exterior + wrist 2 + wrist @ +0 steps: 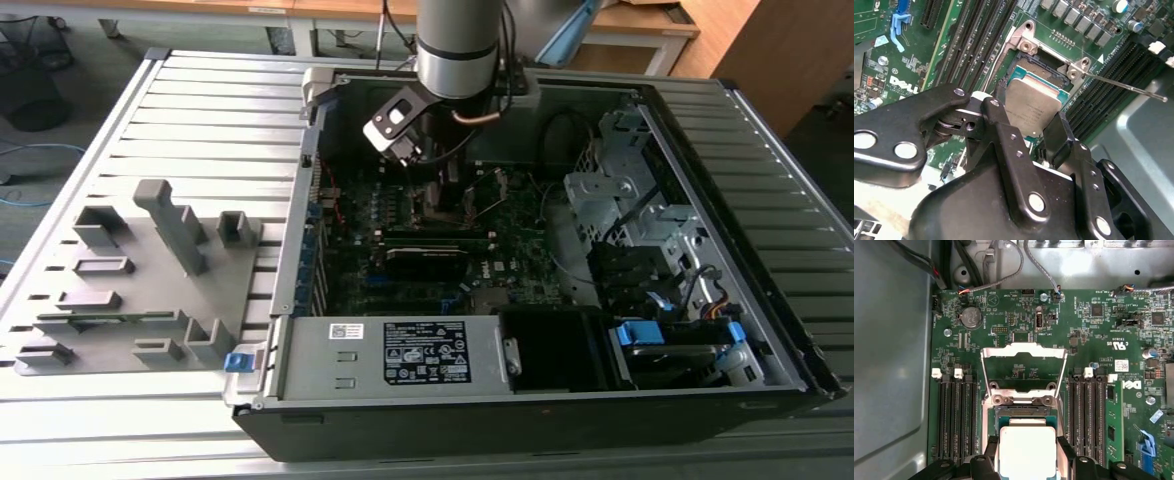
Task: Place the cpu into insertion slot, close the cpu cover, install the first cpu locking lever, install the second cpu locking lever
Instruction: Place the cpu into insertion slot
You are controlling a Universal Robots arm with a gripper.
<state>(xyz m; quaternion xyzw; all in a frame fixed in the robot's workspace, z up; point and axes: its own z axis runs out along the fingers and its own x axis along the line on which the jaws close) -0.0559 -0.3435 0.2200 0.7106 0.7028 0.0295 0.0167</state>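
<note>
In both wrist views the cpu (pixel 1031 105) (pixel 1026 450), a flat square chip with a pale metal top, sits between my black fingers (pixel 1004 135), directly over the insertion slot (pixel 1036 70) (pixel 1024 412). My gripper (pixel 1029 110) (pixel 1026 445) is shut on the chip's two sides. The cpu cover (pixel 1024 351), a silvery frame with a cut-out middle, stands flipped open behind the socket. A thin locking lever (pixel 1129 86) sticks out sideways, unlatched. In the exterior view my gripper (pixel 434 195) reaches down onto the motherboard (pixel 400 240) inside the open computer case.
Long black memory slots (pixel 956 420) flank the socket, with one green module (pixel 1113 425) seated. The case holds a power supply (pixel 387 355), a drive cage (pixel 627 200) and cables (pixel 1004 270). A grey fixture tray (pixel 134 270) lies at the exterior view's left.
</note>
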